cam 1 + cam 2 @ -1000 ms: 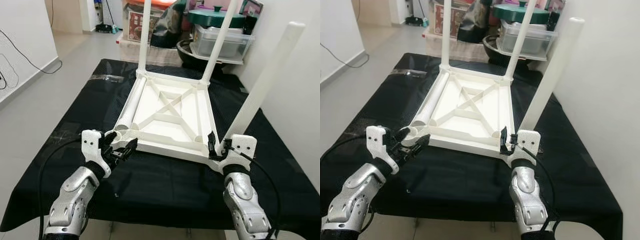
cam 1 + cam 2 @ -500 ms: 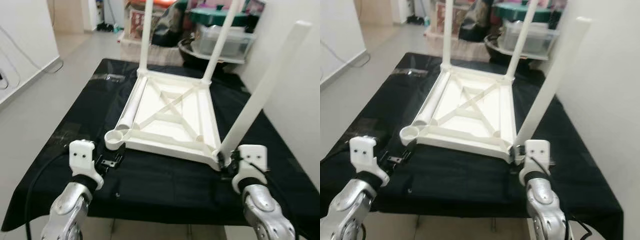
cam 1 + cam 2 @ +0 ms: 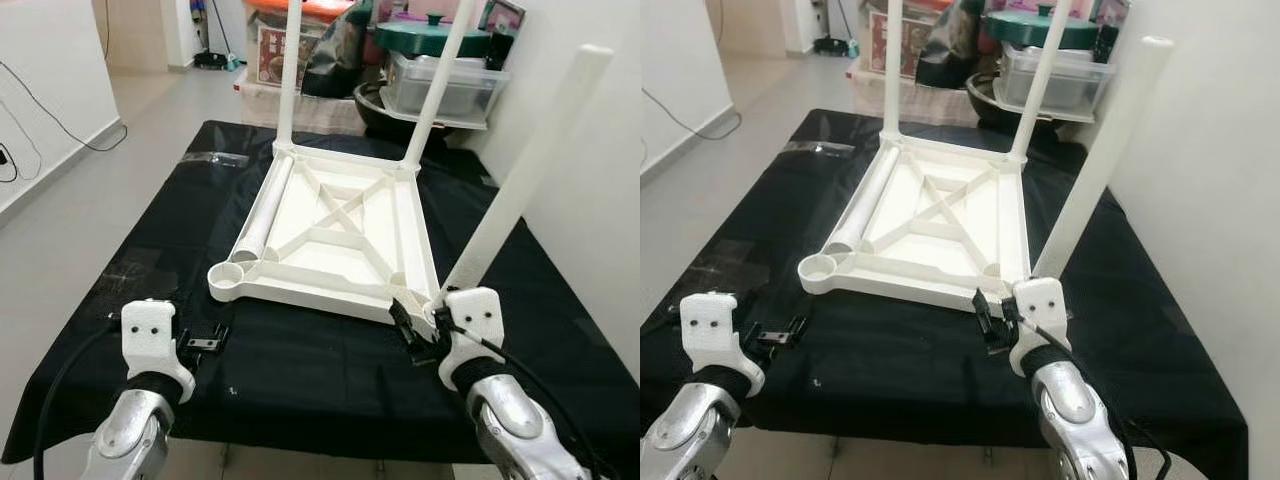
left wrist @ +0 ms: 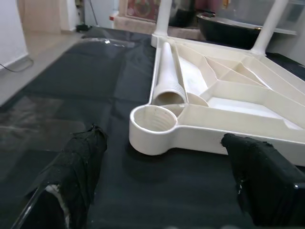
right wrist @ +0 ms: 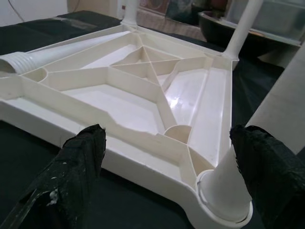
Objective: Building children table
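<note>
The white children's table top [image 3: 340,240] lies upside down on the black-covered table [image 3: 300,370]. Two legs [image 3: 290,70] stand in its far corners. A third leg [image 3: 520,180] stands in the near right corner, leaning outward. A loose leg [image 3: 265,215] lies inside the top along its left side, ending at the empty near-left socket [image 4: 152,126]. My left gripper [image 3: 200,340] is open, a short way in front of that socket. My right gripper [image 3: 412,325] is open just before the near right corner, the third leg's base [image 5: 228,191] between its fingers' line of sight.
Plastic storage boxes [image 3: 445,85], a green lidded pot [image 3: 430,35] and bags crowd the floor beyond the table's far end. A white wall [image 3: 600,200] runs close along the right side. Grey floor [image 3: 90,190] and a cable lie to the left.
Both grippers have drawn back from the table top's near corners toward me. The left one has left the empty socket. The table top and legs stay put.
</note>
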{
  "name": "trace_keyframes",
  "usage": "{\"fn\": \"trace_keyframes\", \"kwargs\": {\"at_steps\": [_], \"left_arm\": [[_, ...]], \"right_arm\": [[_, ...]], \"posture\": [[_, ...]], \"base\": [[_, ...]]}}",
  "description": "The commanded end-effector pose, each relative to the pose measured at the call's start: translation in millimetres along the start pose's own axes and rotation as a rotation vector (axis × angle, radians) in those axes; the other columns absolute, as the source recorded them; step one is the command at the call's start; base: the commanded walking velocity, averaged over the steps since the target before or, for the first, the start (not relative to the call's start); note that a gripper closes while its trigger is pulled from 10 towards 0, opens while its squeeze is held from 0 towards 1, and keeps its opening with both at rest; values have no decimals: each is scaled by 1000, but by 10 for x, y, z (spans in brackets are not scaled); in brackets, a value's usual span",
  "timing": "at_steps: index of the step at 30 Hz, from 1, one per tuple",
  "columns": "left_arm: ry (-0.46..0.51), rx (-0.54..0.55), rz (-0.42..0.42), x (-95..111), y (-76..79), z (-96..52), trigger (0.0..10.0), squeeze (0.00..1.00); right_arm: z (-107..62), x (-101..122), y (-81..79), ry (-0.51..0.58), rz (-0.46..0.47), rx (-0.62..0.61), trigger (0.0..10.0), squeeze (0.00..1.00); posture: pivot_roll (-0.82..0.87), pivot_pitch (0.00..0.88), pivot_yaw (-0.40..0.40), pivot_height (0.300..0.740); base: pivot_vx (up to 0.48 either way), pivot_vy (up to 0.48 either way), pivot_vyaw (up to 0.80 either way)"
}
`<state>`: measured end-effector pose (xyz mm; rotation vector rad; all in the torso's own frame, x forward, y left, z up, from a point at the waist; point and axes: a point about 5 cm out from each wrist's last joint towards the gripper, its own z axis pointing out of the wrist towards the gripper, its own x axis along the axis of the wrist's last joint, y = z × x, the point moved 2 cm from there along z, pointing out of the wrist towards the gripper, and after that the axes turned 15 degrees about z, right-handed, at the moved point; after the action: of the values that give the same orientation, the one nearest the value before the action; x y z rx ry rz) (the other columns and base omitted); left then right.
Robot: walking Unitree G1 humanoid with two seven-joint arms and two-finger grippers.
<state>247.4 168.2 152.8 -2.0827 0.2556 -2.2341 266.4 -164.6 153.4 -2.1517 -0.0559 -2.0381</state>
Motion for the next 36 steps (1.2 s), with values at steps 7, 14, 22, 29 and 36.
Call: {"fn": "trace_keyframes", "kwargs": {"at_steps": [7,14,22,29,36], "left_arm": [[-15,0,46,10,109,-20,10000,0],[-5,-1,73,66,93,31,10000,0],[-4,-20,84,88,141,93,10000,0],[5,-27,86,100,183,107,10000,0],[17,-2,99,103,139,114,10000,0]], "right_arm": [[87,150,-204,63,-35,60,10000,0],[183,204,-250,112,-17,84,10000,0],[222,221,-271,118,5,90,10000,0],[238,207,-288,116,1,93,10000,0],[268,193,-297,118,-21,100,10000,0]], "posture": [[33,0,-94,740],[39,0,-87,740],[44,0,-80,740],[48,0,-80,740],[55,0,-90,740]], "base": [[0,0,0],[0,0,0],[0,420,0],[0,480,0],[0,468,0]]}}
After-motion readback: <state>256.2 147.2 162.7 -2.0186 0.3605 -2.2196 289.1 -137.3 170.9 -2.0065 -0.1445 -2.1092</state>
